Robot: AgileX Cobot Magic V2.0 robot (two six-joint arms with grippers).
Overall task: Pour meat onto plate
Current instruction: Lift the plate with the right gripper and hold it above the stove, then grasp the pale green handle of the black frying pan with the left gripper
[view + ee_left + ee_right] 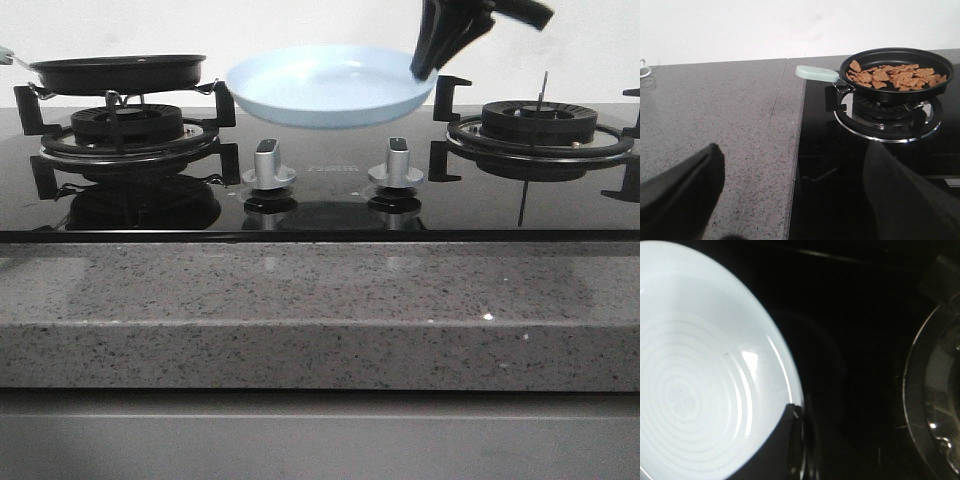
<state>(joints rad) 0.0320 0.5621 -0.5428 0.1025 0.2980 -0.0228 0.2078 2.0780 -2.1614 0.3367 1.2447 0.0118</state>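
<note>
The right hand (pixel 432 62) comes down from above at the far side of the hob and is clenched on the right rim of the plate (pixel 320 88); in the right wrist view one dark finger (pixel 782 440) lies over the pale-blue rim. The plate is held up off the black glass hob (pixel 320 200), between the two burners and behind the two silver knobs (pixel 268 165), and its bowl is bare. To its left, close to its rim but apart from it, the black frying pan (pixel 118 72) sits on the left burner (pixel 125 130). The meat (pixel 895 76) lies in that pan as a loose layer of brown chunks, and the pan's pale-green handle (pixel 816 73) points out toward the speckled grey table (pixel 715 125). The left hand (pixel 795 195) hangs released over the edge where table meets hob, its two dark fingers spread wide, grasping nothing. The right burner (pixel 540 125) stands bare.
</note>
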